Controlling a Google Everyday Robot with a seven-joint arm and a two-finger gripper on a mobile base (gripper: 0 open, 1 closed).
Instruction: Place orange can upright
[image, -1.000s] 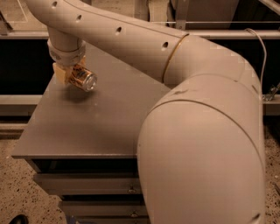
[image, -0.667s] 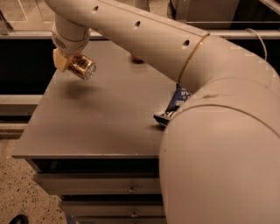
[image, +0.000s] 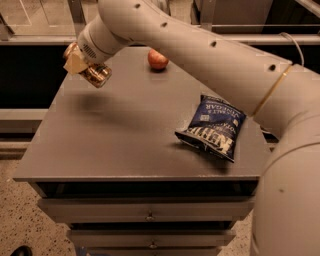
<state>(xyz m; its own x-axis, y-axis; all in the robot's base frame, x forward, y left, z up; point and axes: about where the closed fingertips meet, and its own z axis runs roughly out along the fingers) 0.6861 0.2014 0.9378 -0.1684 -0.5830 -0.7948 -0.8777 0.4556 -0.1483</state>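
The orange can (image: 95, 75) is held tilted, nearly on its side, in my gripper (image: 80, 65) above the far left part of the grey table (image: 130, 130). It hangs clear of the tabletop, with its shadow on the surface below. The gripper is shut on the can, and a yellowish finger pad (image: 74, 63) shows on its near side. My large white arm sweeps in from the right across the top of the view.
A red apple (image: 157, 59) sits at the far middle of the table. A dark blue chip bag (image: 212, 127) lies on the right part near the front edge. Drawers are under the tabletop. A speckled floor is at the lower left.
The arm has swung right and up, uncovering the apple and the chip bag. The can stays in the gripper, raised over the far left of the table.
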